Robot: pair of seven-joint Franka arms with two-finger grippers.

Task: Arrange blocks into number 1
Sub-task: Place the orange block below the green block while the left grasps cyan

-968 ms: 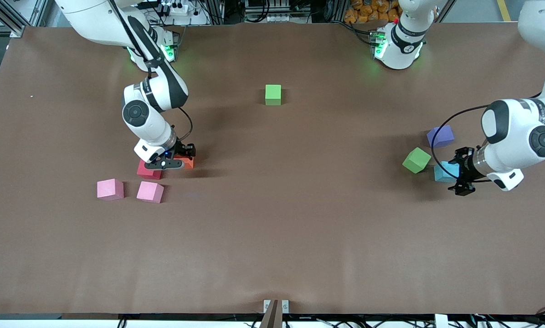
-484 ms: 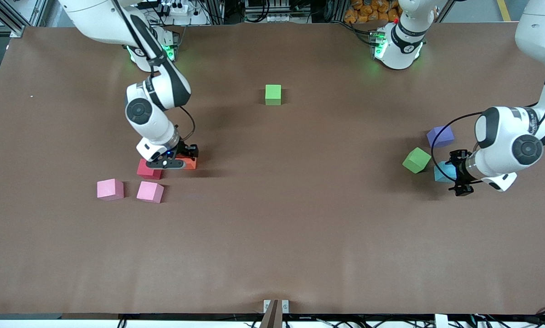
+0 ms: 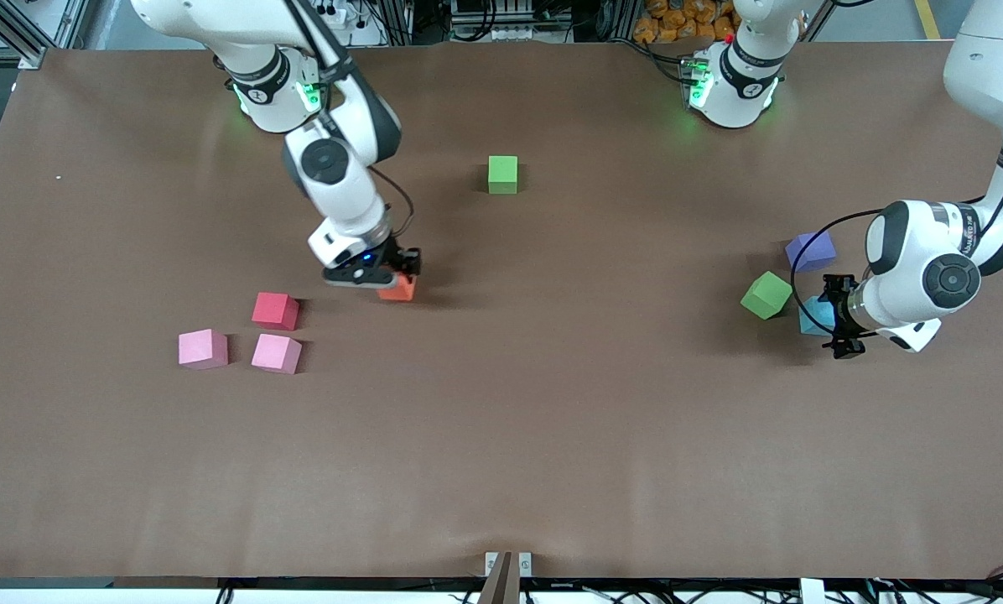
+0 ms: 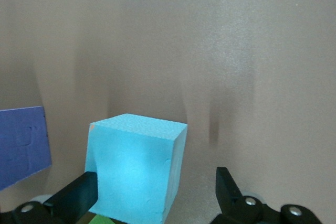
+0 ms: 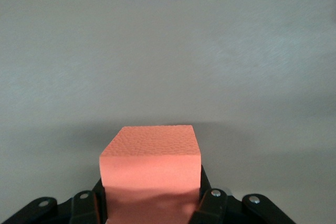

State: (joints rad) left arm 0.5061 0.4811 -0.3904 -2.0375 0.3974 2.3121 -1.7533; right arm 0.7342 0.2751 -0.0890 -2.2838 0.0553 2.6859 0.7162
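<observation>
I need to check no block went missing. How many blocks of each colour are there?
Green: 2
Pink: 2
Red: 1
Orange: 1
Cyan: 1
Purple: 1
Total: 8 blocks

You'll find no readable text, label, brand or number on anything in these views.

From my screen, I see a wide surface (image 3: 501,436) covered in matte brown sheeting, faintly creased, lit evenly from above with soft shadows. Along its upper edge runs aluminium framing (image 3: 15,33) with a white power strip (image 3: 334,15) and dark cables. A pile of orange items (image 3: 678,18) sits there too. A small metal bracket (image 3: 507,564) sits at the edge nearest the camera.
</observation>
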